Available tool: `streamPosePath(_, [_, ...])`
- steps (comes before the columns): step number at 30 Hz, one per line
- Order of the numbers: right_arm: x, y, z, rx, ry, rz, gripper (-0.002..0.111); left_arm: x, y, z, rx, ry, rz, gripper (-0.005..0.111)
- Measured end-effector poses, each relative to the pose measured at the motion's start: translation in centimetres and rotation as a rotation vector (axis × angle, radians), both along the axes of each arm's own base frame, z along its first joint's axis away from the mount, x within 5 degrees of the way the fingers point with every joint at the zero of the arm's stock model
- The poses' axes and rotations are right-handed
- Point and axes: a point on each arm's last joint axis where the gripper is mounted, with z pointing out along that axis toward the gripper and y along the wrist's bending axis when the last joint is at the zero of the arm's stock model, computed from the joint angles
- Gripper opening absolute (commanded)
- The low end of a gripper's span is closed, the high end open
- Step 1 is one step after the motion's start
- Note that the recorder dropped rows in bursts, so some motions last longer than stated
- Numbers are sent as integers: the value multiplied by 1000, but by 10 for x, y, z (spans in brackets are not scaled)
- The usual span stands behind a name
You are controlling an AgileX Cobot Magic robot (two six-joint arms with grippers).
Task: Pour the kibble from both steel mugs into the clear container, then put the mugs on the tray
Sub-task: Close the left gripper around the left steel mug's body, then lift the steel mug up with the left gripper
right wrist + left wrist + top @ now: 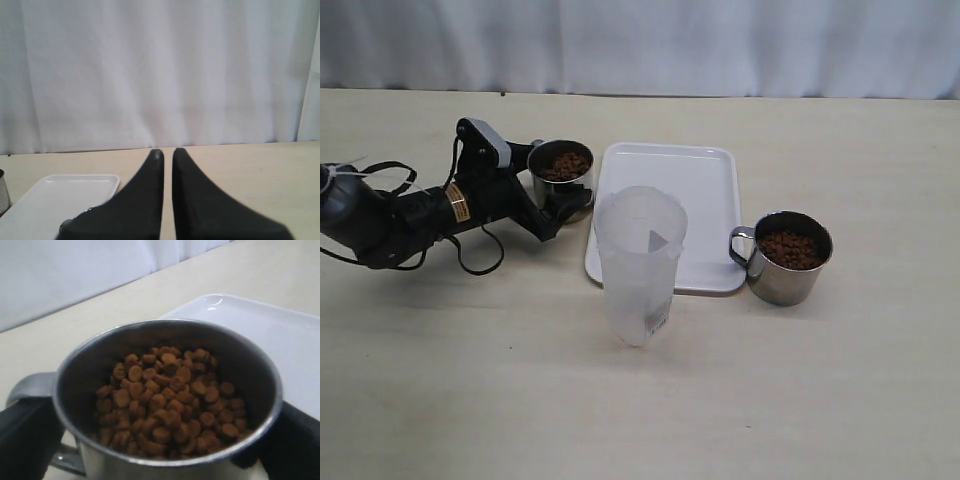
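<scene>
One steel mug (562, 180) full of brown kibble (565, 164) stands left of the white tray (700, 185). My left gripper (558, 186) is open around it, a black finger (22, 440) on each side of the mug (90, 370), which rests on the table. The kibble (167, 400) fills the left wrist view. The second steel mug (790, 265), also holding kibble (790, 249), stands at the tray's near right corner. The clear container (640, 265) stands upright at the tray's front edge. My right gripper (168, 152) is shut on nothing, out of the exterior view.
A white curtain (640, 40) closes off the far side of the beige table (770, 400). The left arm's black cables (470, 260) lie on the table beside it. The tray (60, 195) shows low in the right wrist view.
</scene>
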Motion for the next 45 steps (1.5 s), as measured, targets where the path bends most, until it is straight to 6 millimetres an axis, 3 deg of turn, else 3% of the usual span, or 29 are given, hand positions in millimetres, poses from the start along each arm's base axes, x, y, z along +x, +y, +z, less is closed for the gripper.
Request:
streamPosePath(9, [0,0,0,0,0,0,5,11,-12,4,33,-2,-9,76])
streamPosePath(26, [0,0,0,0,0,0,5,12,-12,0,51,35,34,75])
streamPosePath(28, [0,0,0,0,0,0,5,12,-12,0,51,35,34,66])
streamPosePath(33, [0,0,0,0,0,0,5,13,-12,0,49,39,40,16])
streamPosePath(35, [0,0,0,0,0,0,5,13,-12,0,49,39,40,3])
streamPosePath(39, [0,0,0,0,0,0,5,14,-6,1,52,47,58,0])
streamPosePath(45, [0,0,0,0,0,0,5,18,15,23,92,89,88,0])
